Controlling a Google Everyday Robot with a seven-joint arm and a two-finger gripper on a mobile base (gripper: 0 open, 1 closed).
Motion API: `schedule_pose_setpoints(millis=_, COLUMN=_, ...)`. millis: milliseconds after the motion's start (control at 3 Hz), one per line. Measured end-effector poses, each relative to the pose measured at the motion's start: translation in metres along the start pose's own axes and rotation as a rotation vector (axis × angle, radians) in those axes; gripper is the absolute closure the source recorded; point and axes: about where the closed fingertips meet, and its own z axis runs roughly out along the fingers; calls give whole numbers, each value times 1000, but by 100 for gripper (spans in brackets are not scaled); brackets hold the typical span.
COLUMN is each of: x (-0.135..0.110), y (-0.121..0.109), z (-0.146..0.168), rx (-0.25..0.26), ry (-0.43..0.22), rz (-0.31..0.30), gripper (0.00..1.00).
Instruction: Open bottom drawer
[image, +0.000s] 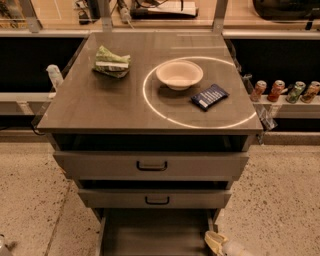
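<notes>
A grey metal cabinet has three drawers. The widest top front (200, 166) and the mid-width front (115, 198) each carry a black loop handle. Below them the bottom drawer (155, 232) stands pulled out, and I see its grey inner floor and side walls. Its front and handle lie below the picture's bottom edge. My gripper (216, 243), pale and cream-coloured, pokes in at the bottom right, next to the drawer's right wall.
On the cabinet top (100, 107) lie a green snack bag (113, 61), a white bowl (179, 74) and a blue packet (209, 97). Several cans (285, 91) stand on a shelf at the right. A speckled floor (30, 195) surrounds the cabinet.
</notes>
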Motion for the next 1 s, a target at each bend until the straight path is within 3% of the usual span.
schedule_pose_setpoints(millis=667, x=0, y=0, z=0, rx=0, ry=0, rz=0, gripper=11)
schedule_pose_setpoints(millis=1000, x=0, y=0, z=0, rx=0, ry=0, rz=0, gripper=0)
